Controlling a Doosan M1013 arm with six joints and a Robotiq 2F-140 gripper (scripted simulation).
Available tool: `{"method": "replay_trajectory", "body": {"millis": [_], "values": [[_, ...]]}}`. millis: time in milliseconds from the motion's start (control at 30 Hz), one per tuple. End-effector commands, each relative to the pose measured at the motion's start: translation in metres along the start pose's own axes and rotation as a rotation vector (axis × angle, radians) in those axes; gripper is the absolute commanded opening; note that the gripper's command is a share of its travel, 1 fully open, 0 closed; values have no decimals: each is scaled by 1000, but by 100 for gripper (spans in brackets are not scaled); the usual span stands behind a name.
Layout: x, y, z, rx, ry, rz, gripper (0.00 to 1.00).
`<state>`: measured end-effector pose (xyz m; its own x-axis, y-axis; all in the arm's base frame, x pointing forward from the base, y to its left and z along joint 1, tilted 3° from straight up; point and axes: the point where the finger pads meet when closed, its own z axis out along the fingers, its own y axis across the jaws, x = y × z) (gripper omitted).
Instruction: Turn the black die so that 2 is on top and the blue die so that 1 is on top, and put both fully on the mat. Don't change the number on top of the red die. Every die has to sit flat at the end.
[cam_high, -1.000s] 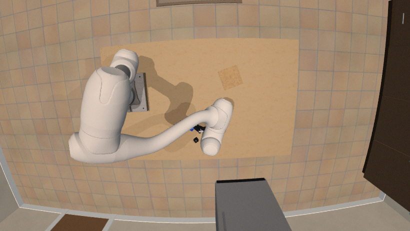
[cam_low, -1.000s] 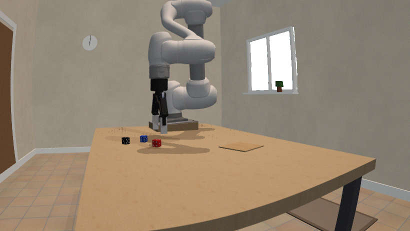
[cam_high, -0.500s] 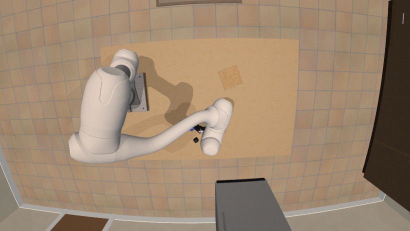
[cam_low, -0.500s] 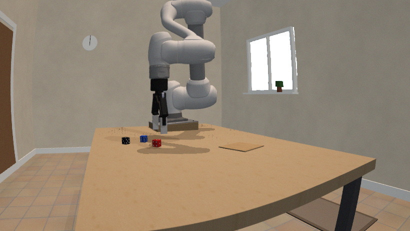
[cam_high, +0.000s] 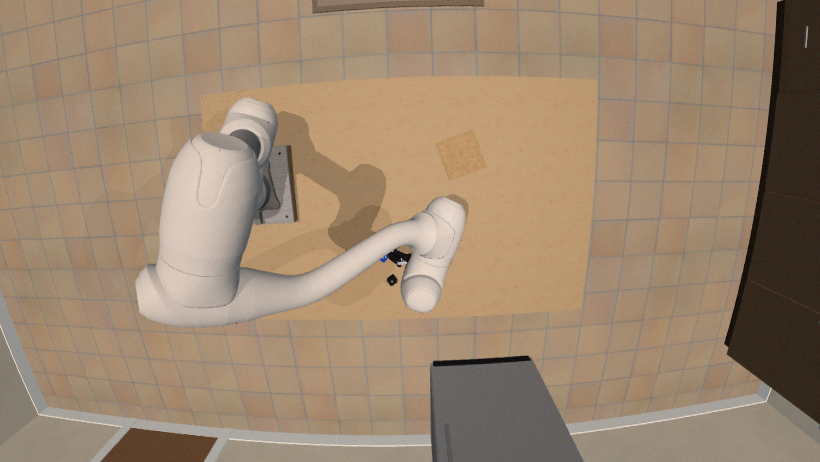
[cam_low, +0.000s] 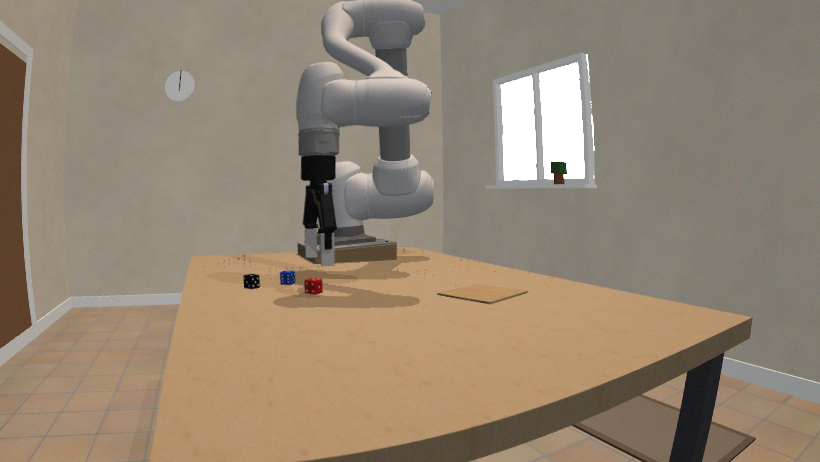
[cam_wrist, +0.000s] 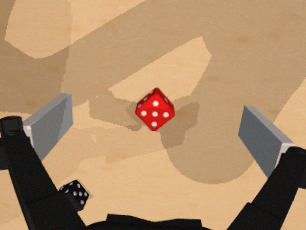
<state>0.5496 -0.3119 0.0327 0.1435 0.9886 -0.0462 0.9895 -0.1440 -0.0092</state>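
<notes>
On the wooden table (cam_low: 401, 367), well apart from the mat (cam_low: 483, 293), the red die (cam_wrist: 154, 110) lay below the fully open, empty hand (cam_wrist: 157, 131), the black die (cam_wrist: 75, 192) beside its left finger.

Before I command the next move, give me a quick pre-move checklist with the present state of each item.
1. Gripper open and holding nothing: ok, both fingers stand wide apart.
2. Target under the gripper is a task die: not ok, the wrist view centres on the small red die, which should keep its top number.
3. Small black die fully on the square tan mat: not ok, it sits on the wooden table, apart from the mat.
4. Small blue die fully on the mat: not ok, also on the table.
5. Black die shows 2, blue shows 1: cannot tell, pips too small.
6. All three dice sit flat: ok in the exterior view.
</notes>
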Motion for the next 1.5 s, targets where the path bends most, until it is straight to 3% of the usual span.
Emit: {"method": "replay_trajectory", "body": {"millis": [0, 333, 567, 967, 1033, 1467], "values": [[0, 0, -9, 0, 0, 0, 100], [0, 0, -68, 0, 0, 0, 100], [0, 0, -82, 0, 0, 0, 100], [-5, -2, -82, 0, 0, 28, 100], [-27, -15, -81, 0, 0, 173, 100], [-106, -69, -79, 0, 1, 708, 100]]}}
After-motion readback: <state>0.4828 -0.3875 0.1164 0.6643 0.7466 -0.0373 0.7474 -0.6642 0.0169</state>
